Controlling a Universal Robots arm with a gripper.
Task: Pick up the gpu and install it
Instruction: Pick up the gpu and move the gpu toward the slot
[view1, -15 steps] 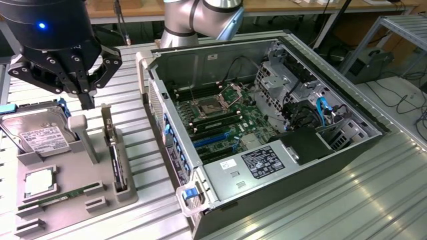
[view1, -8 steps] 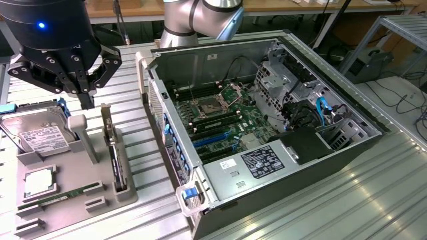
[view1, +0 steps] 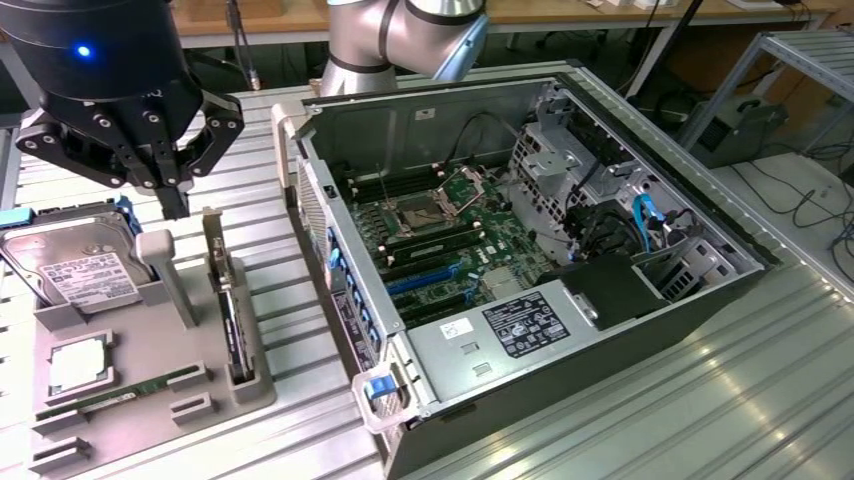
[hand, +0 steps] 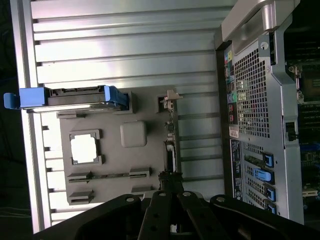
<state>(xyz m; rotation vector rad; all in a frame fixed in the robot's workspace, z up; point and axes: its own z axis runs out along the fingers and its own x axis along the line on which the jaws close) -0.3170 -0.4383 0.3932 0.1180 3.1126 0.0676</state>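
My claw (view1: 172, 205) (hand: 171, 182) is shut, fingertips pressed together w/ nothing between them. It holds nothing and touches nothing. It hangs in the air above the gray tray (view1: 200, 400) (hand: 145, 165), tips pointing down.

Closest thing below me is the gpu (view1: 235, 335) (hand: 173, 150). It stands on its long edge in a narrow slot on the side of the tray nearest the pc case (view1: 561, 230) (hand: 255, 100), not in the case. From the wrist view I see it edge-on, a thin line. Its long axis runs along the tray, approx parallel to the case's rear panel. The bracket (view1: 212, 245) (hand: 170, 102) end points toward the hard-drive end of the tray, which is the far end in the exterior view. The card itself is thin, flat and dark, and the bracket is a narrow pale metal strip w/ a small bent tab on top.

Further off on the same tray is a slim green memory stick (view1: 120, 392) (hand: 107, 175), standing on its long edge in its clips. Beyond it a square silver chip (view1: 80, 365) (hand: 84, 150) sits in a frame. At the far end is the hard drive (view1: 74, 270) (hand: 75, 97), w/ a white label and blue side rails.

Past the tray, on the exterior view's right, the case lies open on the slatted metal table (view1: 694, 400), motherboard exposed.
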